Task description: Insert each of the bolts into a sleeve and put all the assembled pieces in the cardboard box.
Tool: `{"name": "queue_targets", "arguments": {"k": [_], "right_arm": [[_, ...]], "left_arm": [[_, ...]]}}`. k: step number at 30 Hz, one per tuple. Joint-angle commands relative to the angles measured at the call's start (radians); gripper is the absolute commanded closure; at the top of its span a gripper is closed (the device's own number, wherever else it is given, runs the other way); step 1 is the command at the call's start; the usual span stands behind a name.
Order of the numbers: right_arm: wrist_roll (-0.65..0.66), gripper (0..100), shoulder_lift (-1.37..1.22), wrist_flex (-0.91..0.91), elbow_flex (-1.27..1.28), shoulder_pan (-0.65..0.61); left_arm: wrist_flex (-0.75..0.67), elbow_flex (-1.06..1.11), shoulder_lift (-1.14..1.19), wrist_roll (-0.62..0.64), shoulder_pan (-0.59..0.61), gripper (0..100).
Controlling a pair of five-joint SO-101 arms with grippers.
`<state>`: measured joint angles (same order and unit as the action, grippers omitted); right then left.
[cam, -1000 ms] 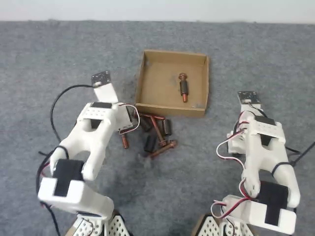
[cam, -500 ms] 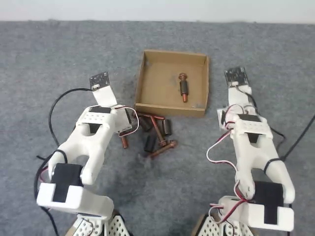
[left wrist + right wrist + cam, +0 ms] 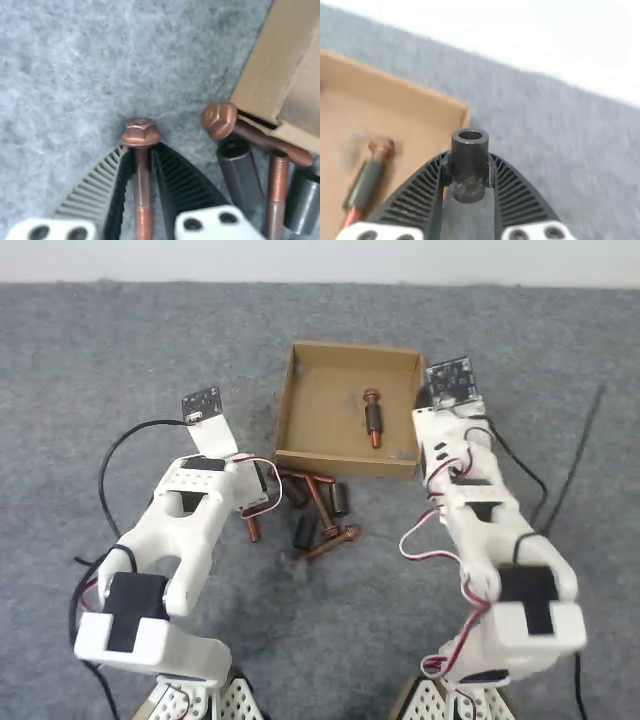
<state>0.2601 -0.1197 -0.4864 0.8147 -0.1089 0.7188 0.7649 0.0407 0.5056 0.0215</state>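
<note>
My left gripper (image 3: 141, 152) is shut on a copper bolt (image 3: 142, 175), low over the grey carpet, with the bolt's hex head (image 3: 140, 132) poking out past the fingertips. In the high view this bolt (image 3: 253, 526) lies left of the pile. My right gripper (image 3: 469, 162) is shut on a black sleeve (image 3: 469, 147), held open end up over the cardboard box's (image 3: 395, 107) right corner. One assembled bolt and sleeve (image 3: 373, 418) lies inside the cardboard box (image 3: 345, 462).
In front of the box lies a pile of loose parts: black sleeves (image 3: 297, 491) (image 3: 341, 498) (image 3: 305, 531) and copper bolts (image 3: 322, 502) (image 3: 334, 539). The right arm (image 3: 470, 490) stretches along the box's right wall. Bare carpet surrounds both arms.
The right arm has swung forward and leftward from the right side of the table to the box's right wall. The left arm has barely shifted.
</note>
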Motion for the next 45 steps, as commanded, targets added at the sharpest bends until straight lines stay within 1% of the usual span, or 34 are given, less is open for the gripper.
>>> {"name": "queue_targets", "arguments": {"k": [1,7,9,11,15,18,21,24,30,37,41,45], "right_arm": [[0.015,99.2,-0.056,-0.265,-0.037,-0.025],[-0.002,99.3,-0.246,-0.625,-0.117,-0.054],[-0.046,99.3,-0.294,-0.733,-0.118,-0.077],[-0.086,99.3,-0.314,-0.789,-0.114,-0.097],[-0.167,99.3,-0.289,-0.797,-0.055,-0.11],[-0.264,99.3,-0.24,-0.789,0.018,-0.122],[-0.321,99.3,-0.193,-0.789,0.106,-0.173],[-0.344,99.3,-0.145,-0.789,0.196,-0.242],[-0.35,99.3,-0.045,-0.792,0.367,-0.361],[-0.35,99.3,0.036,-0.802,0.523,-0.418],[-0.35,99.3,0.085,-0.868,0.618,-0.446],[-0.348,99.3,0.108,-0.885,0.698,-0.484]], "left_arm": [[-0.021,-0.004,-0.057,0.003,0.021,99],[-0.021,-0.004,-0.057,0.003,0.02,99],[-0.023,-0.005,-0.057,0.003,0.02,99],[-0.023,-0.005,-0.057,0.003,0.02,99],[-0.023,-0.007,-0.057,0.003,0.02,99],[-0.023,-0.01,-0.055,0.002,0.02,99],[-0.023,-0.012,-0.055,0.002,0.02,99],[-0.023,-0.012,-0.055,0.002,0.02,99],[-0.023,-0.008,-0.058,0.002,0.02,99],[-0.023,-0.007,-0.058,0.002,0.02,99],[-0.023,-0.005,-0.06,0.002,0.02,99],[-0.023,-0.005,-0.06,0.002,0.02,99]]}}
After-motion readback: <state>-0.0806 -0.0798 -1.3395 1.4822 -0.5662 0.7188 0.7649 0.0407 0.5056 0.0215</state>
